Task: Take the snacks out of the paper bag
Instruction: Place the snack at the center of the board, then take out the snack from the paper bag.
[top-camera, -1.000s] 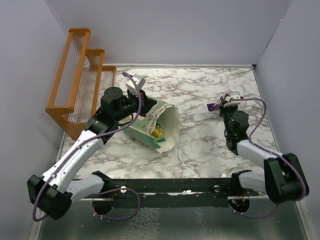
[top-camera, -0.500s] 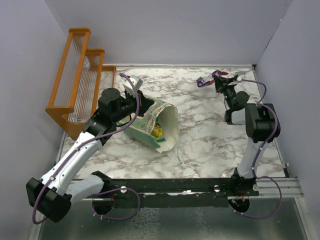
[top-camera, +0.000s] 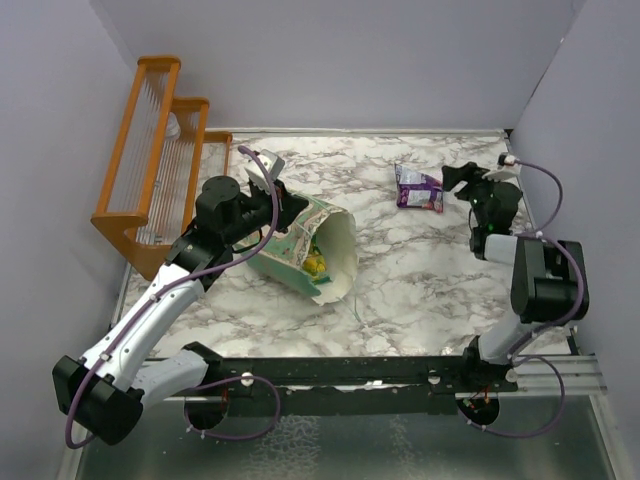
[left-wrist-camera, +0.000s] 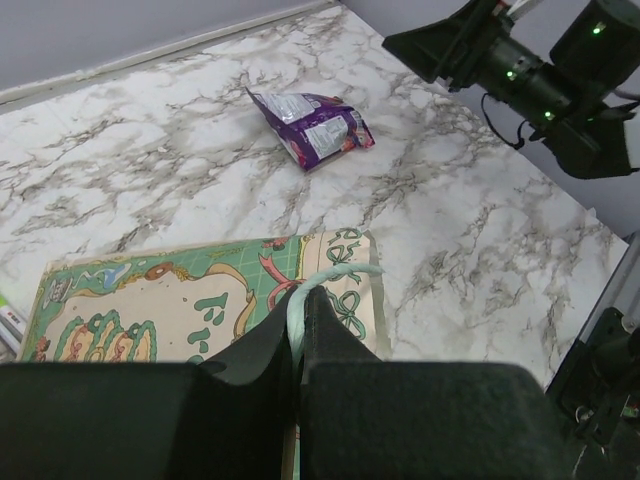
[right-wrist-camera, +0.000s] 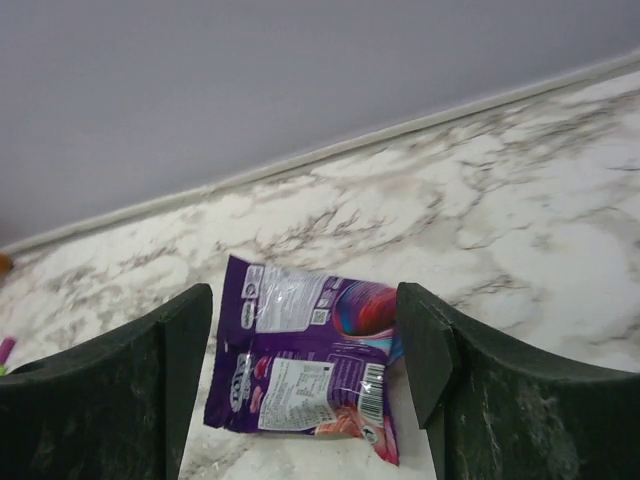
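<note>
The mint-green paper bag (top-camera: 300, 240) lies on its side left of centre, its cream mouth facing front right. A yellow-green snack (top-camera: 316, 264) shows inside the mouth. My left gripper (top-camera: 284, 206) is shut on the paper bag; in the left wrist view the fingertips (left-wrist-camera: 302, 295) pinch a pale green strip at the edge of the bag's printed face (left-wrist-camera: 180, 300). A purple snack packet (top-camera: 418, 188) (left-wrist-camera: 315, 125) lies flat on the marble at the back right. My right gripper (top-camera: 458, 178) (right-wrist-camera: 305, 300) hovers open just right of it. The packet (right-wrist-camera: 300, 385) rests on the table between the spread fingers (right-wrist-camera: 470, 370), which do not touch it.
An orange wooden rack (top-camera: 150, 170) stands against the left wall behind the bag. A thin string handle (top-camera: 357, 300) trails from the bag's mouth onto the marble. Walls close in the table at the back, left and right.
The right arm swung the purple packet to the back right, then its jaws opened and the packet now lies on the table. The left gripper and bag have hardly moved.
</note>
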